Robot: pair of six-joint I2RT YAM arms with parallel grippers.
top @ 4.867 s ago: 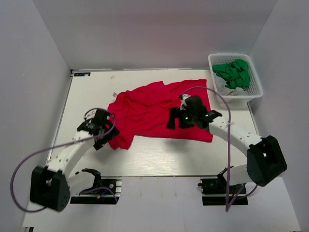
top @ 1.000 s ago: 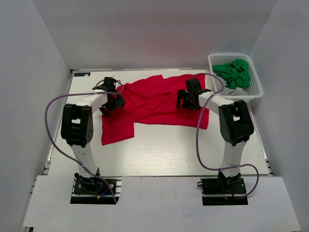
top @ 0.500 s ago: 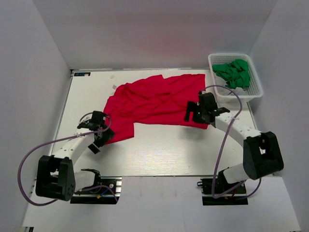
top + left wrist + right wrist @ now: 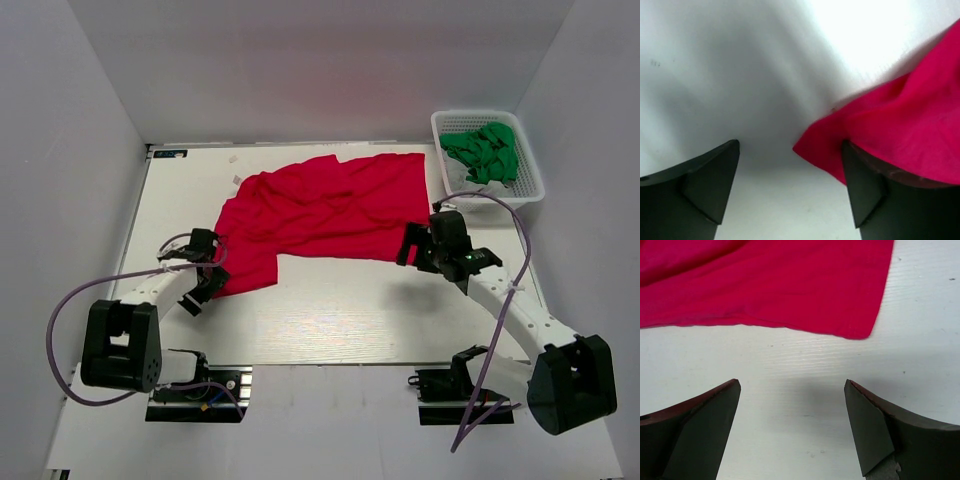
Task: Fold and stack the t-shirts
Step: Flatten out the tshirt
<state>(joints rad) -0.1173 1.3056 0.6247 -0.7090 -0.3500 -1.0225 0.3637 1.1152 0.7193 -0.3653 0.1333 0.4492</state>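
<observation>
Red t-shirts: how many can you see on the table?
1. The bright red fabric t-shirt lies spread across the table's middle. Crumpled green cloth fills the white plastic lattice basket at the far right; more garments may be hidden there.

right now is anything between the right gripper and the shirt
Nothing visible. Only bare table lies between the open right gripper and the shirt's near corner, which lies flat just ahead of the fingers. The basket stands off to the side, at the table's far right.

Red tee (image 4: 320,210), wht lattice basket (image 4: 497,199)
</observation>
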